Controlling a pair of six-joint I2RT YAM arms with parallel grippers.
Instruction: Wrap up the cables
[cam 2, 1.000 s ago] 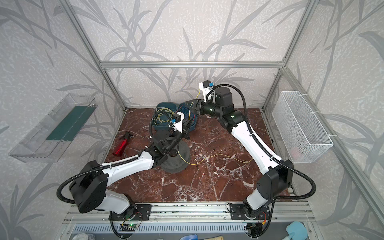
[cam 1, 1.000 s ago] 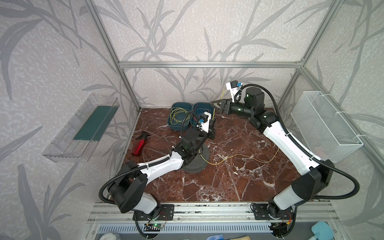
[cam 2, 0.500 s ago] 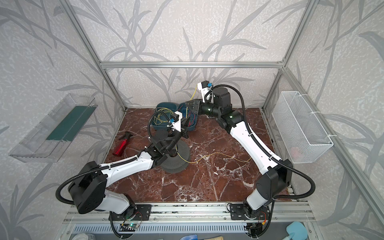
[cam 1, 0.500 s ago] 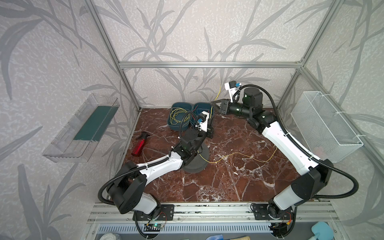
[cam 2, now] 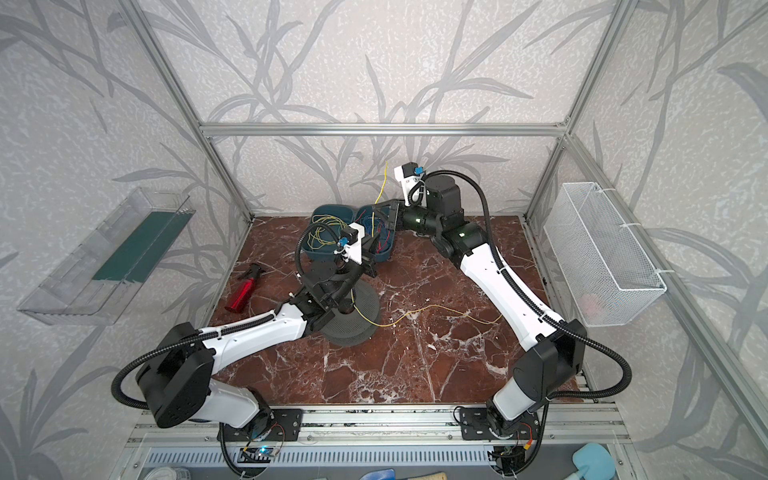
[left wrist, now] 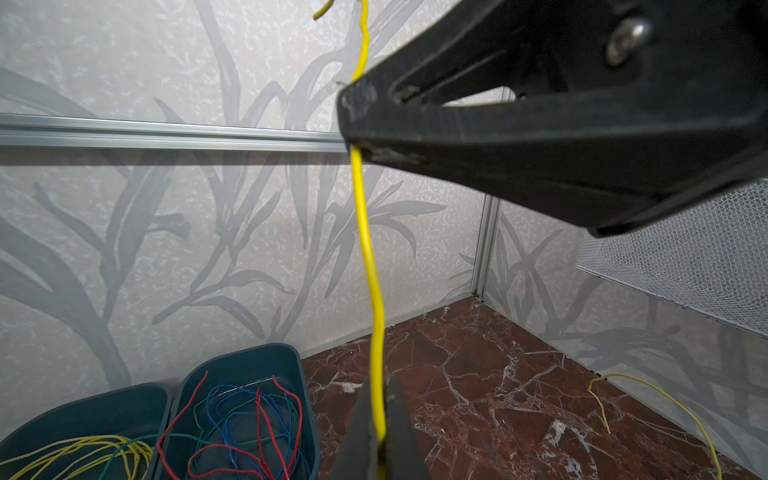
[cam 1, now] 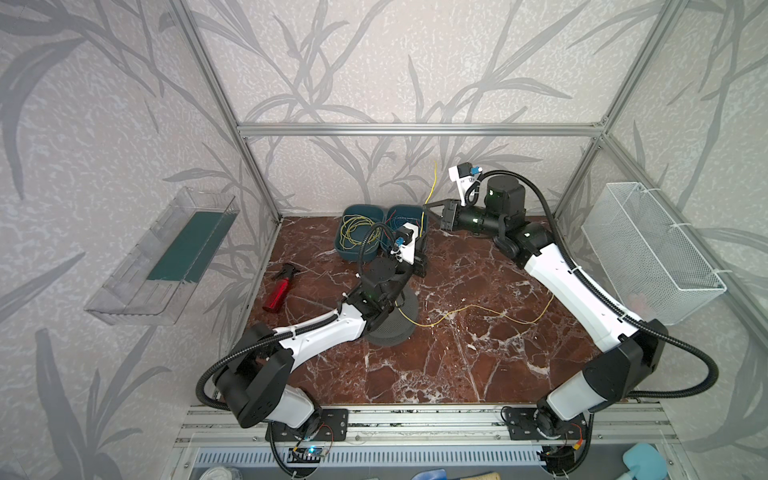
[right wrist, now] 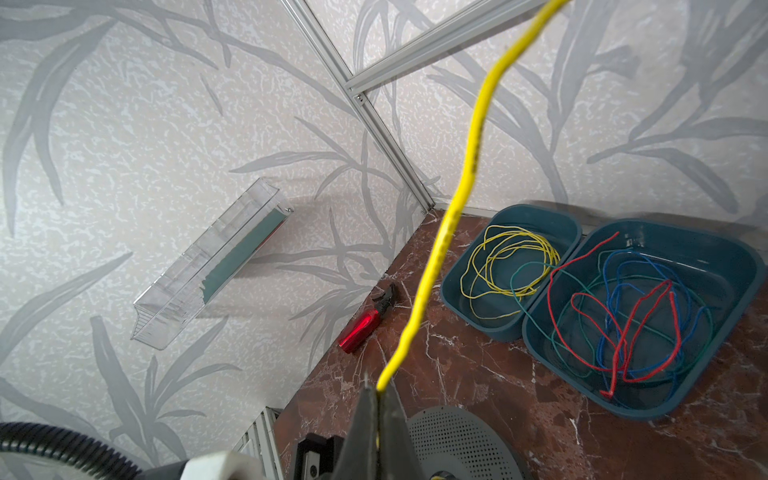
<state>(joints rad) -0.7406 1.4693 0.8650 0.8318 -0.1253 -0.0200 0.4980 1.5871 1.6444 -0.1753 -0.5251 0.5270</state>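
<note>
The left fingers (left wrist: pixel 399 432) are clenched on the cable (left wrist: pixel 365 232), which leaves their tips and runs nearly straight to the right fingers (left wrist: pixel 457 133). These are pinched shut on it too, and the right wrist view shows the same grip from behind, with the yellow strand coming out between the closed tips. Past the right fingers the cable goes on a short way, and its free end (cam 1: pixel 435 174) stands in the air in front of the back wall

In both top views the two grips sit close together at the back of the counter (cam 1: pixel 457 365), with the right one above the left. They are over the teal bin (right wrist: pixel 719 270) that holds red, blue and green wires. A second bin (right wrist: pixel 451 291) stands beside it, touching it, with a yellow coil (right wrist: pixel 507 266) lying loose inside

Another yellow run (cam 1: pixel 469 306) lies slack on the counter. It leads from the grey perforated disc (cam 1: pixel 390 332) under the left arm across toward the right arm. Whether it joins the held cable cannot be told, as the left arm hides that part

A red bottle (cam 1: pixel 276 291) lies on its side on the counter near the left wall, apart from the bins and the disc. A wire basket (cam 1: pixel 648 257) hangs on the right wall and a clear tray (cam 1: pixel 166 266) on the left wall
</note>
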